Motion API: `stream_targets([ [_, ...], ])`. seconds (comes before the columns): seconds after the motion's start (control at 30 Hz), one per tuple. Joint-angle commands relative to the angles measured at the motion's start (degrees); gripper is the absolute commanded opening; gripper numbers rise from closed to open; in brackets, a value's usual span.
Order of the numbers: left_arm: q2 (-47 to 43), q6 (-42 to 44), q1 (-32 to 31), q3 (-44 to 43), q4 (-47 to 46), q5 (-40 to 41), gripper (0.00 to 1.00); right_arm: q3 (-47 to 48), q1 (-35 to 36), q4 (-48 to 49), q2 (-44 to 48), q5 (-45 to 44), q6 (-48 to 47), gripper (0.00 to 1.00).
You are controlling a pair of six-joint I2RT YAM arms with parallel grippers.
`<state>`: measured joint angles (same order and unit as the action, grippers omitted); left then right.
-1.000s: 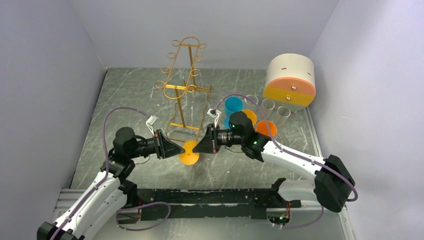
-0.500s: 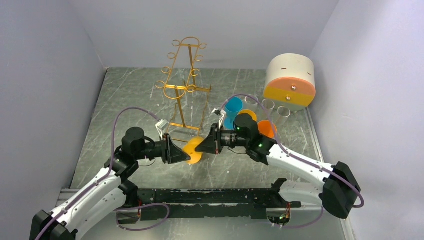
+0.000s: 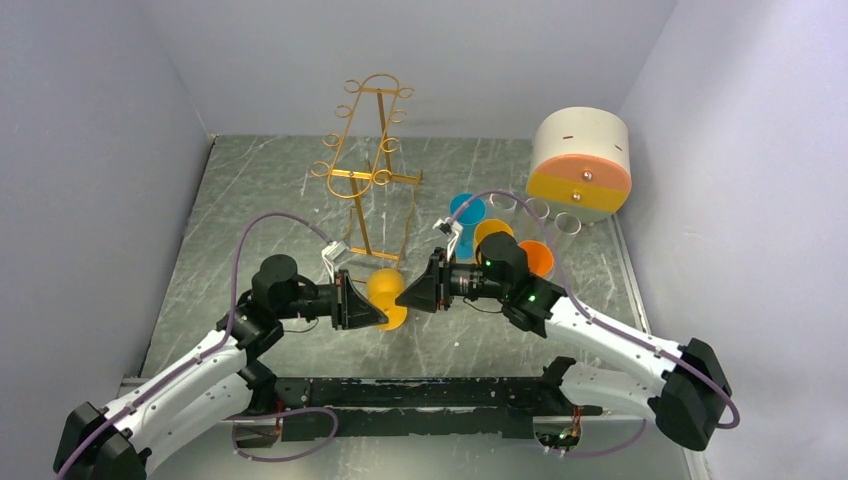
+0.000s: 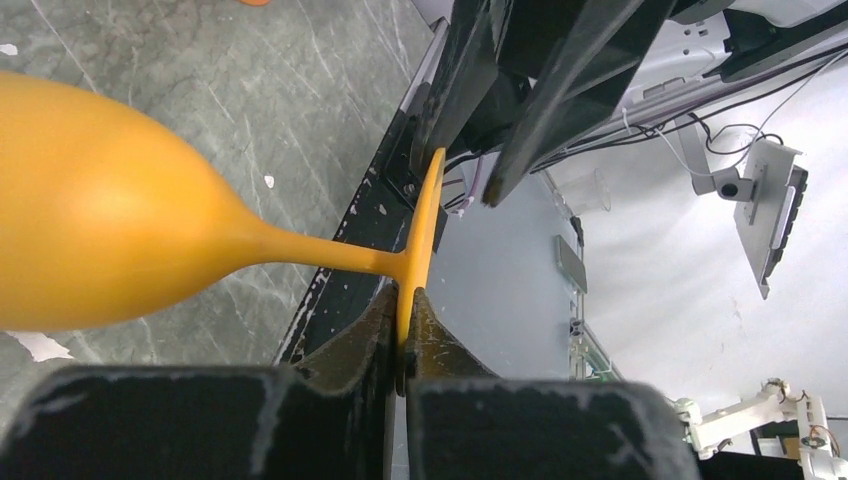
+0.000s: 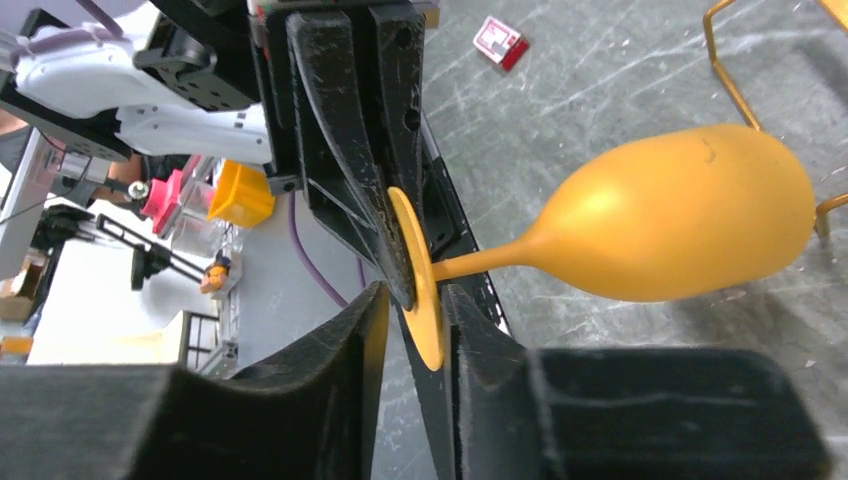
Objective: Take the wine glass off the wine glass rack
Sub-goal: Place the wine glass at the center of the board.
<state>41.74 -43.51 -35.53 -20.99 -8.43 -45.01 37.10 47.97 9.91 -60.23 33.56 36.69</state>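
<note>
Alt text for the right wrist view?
Orange wine glass held sideways, its foot pinched by the left hand; the open right hand straddles the foot's lower edge. Gold rack wire shows top right.

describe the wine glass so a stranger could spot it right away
Find the tall gold wire rack. Just in front of it, between the two arms, is the yellow-orange wine glass. Unlike the glasses standing to its right, it lies sideways, its foot pinched in the left jaws.
</note>
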Motion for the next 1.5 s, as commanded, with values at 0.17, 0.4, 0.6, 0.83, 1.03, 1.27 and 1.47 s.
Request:
stream_targets([
  [0.17, -2.0, 6.8, -1.2, -3.3, 4.9, 1.3, 0.07, -0.4, 0.2, -2.7, 6.4, -10.0, -3.3, 0.4],
  [0.4, -6.2, 17.3, -2.7, -8.9, 15.9, 4.5, 0.07, 0.0, 0.1, -9.8, 14.6, -29.8, -3.4, 0.41],
  [0.6, -11.5, 25.8, -2.7, -8.8, 14.6, 1.8, 0.07, -3.5, 0.1, -9.3, 20.6, -35.8, -4.1, 0.58],
  [0.83, -15.1, 34.7, -2.8, -5.8, 9.0, -7.8, 0.07, 1.5, 0.0, -16.4, 17.9, -40.6, -7.2, 0.64],
  [1.03, -14.8, 42.5, -2.8, -5.5, 8.6, -16.9, 0.07, 0.0, 0.0, -13.0, 16.0, -39.6, -6.9, 0.66],
  [1.27, -15.8, 56.8, -2.8, -5.6, 19.1, -17.0, 0.07, 0.7, 0.1, -8.4, 13.4, -25.6, -9.4, 0.69],
  [1.47, -16.0, 60.3, -2.7, -4.3, 20.8, -17.0, 0.07, 4.8, 0.0, -13.5, 9.2, -22.7, -10.5, 0.74],
])
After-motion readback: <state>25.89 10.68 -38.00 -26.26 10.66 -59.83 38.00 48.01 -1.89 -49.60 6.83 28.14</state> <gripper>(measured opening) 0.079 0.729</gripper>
